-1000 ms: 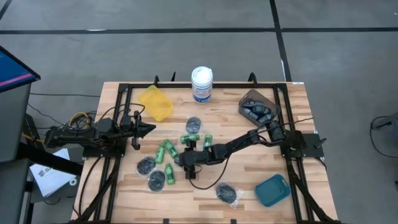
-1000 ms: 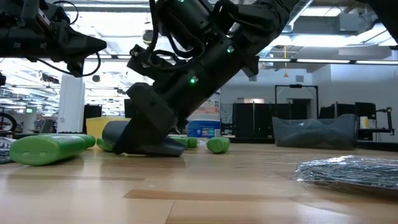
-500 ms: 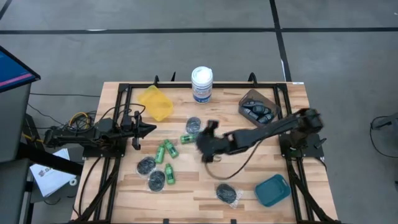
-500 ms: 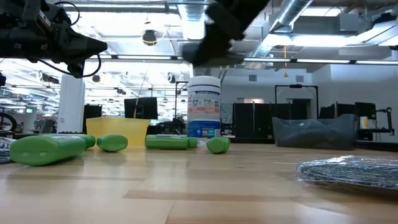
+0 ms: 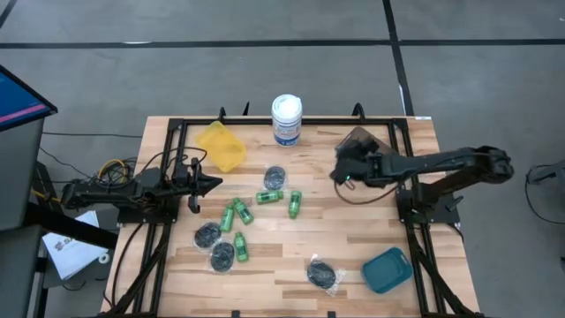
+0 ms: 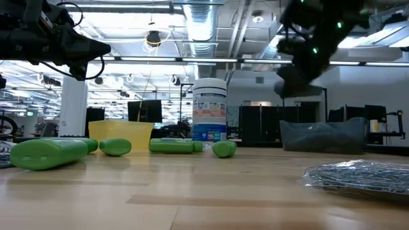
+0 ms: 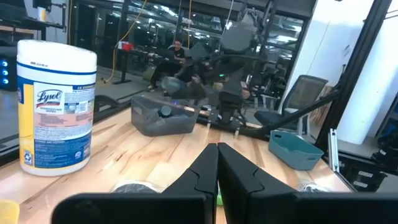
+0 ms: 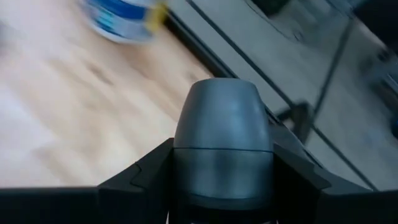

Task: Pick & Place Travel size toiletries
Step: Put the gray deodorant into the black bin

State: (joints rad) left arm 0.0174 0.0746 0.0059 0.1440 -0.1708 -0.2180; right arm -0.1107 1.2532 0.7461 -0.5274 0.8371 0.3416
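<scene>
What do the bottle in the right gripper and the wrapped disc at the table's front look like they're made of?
Dark blue-grey mini bottle, clamped in the right gripper: probably smooth plastic with a satin finish, judging by its soft, even sheen and a moulded seam line. Wrapped disc: a dark disc under crinkly, glossy clear film, likely plastic wrap; the low view shows its shiny wrinkles.

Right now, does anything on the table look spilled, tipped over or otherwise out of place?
Nothing looks spilled or damaged. The green bottles all lie on their sides, loose mid-table. The wipes tub stands upright, and the right hand holds a dark bottle beside the brown bin.
</scene>
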